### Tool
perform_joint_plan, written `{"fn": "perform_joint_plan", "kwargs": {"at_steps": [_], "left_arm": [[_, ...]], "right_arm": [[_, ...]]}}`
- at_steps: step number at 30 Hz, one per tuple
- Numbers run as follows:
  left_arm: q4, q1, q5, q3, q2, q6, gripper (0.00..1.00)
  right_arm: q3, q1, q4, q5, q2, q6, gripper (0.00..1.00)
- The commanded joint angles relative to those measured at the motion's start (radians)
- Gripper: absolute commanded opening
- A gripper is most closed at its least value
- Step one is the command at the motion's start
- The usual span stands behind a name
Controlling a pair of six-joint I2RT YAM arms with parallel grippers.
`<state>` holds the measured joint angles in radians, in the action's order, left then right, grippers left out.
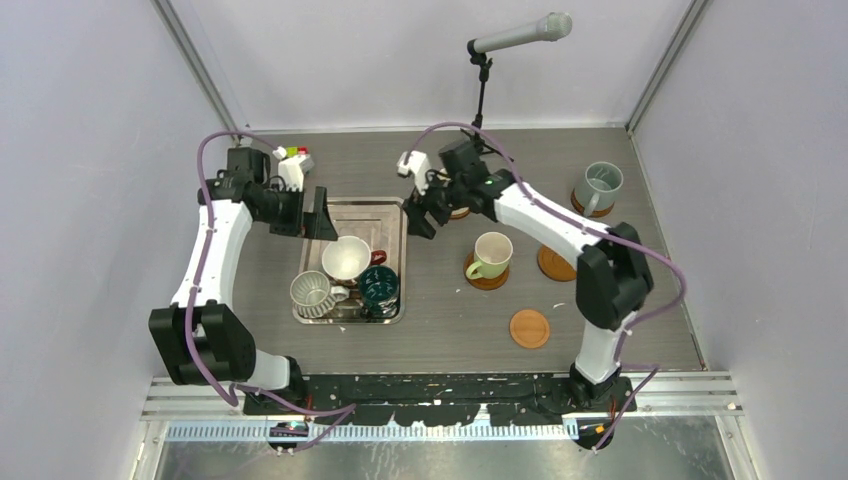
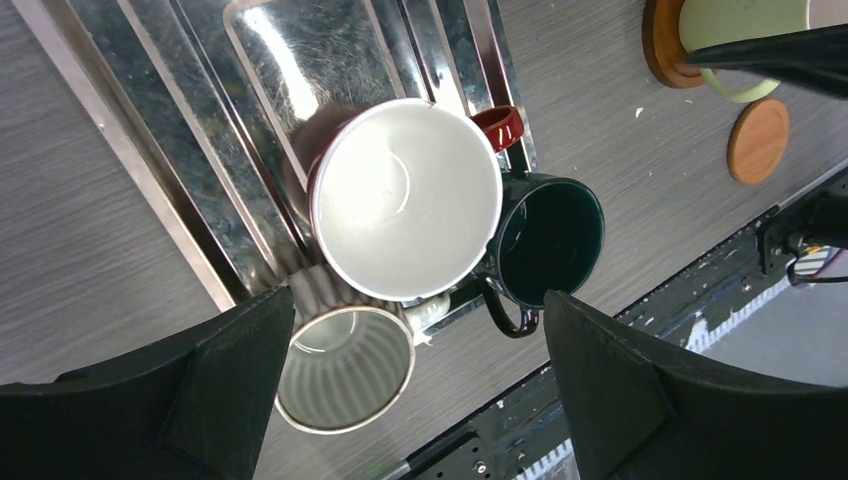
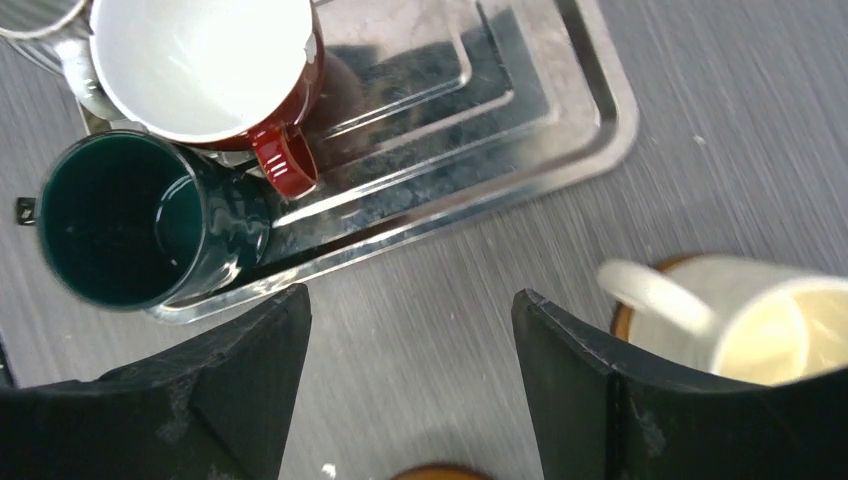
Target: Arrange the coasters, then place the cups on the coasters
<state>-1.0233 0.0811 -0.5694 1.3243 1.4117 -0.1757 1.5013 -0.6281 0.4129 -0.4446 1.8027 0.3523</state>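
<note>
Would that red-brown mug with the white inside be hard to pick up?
The red-brown mug looks like glazed ceramic: probably rigid, breakable, its gloss slippery. Crowded against the teal mug and ribbed mug, lifting it may jostle them.

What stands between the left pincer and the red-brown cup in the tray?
Nothing visible. The open left pincer hangs above the red-brown cup; the ribbed cup and teal cup sit tight beside it.

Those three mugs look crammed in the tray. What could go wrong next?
The red-brown mug sits against the ribbed mug and the teal mug, so lifting it with the open left hand may drag or tip them. The open right hand beside the cream cup could knock it over.
</note>
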Motion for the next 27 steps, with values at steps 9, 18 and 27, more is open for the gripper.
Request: {"fn": "perform_joint_plan", "kwargs": {"at_steps": [9,18,27], "left_arm": [[0.057,0.016,-0.049,-0.026,0.002,0.073,0.97],[0.061,0.021,-0.06,-0.016,0.002,0.082,0.97],[0.075,0.035,0.004,-0.023,-0.011,0.103,0.97]], "right_arm": [[0.266,-0.127,0.109,-0.057,0.259,0.324,0.74],[0.342,-0.179,0.23,-0.062,0.333,0.499,0.74],[0.388,-0.222,0.245,-0.046,0.397,0.544,0.71]]}}
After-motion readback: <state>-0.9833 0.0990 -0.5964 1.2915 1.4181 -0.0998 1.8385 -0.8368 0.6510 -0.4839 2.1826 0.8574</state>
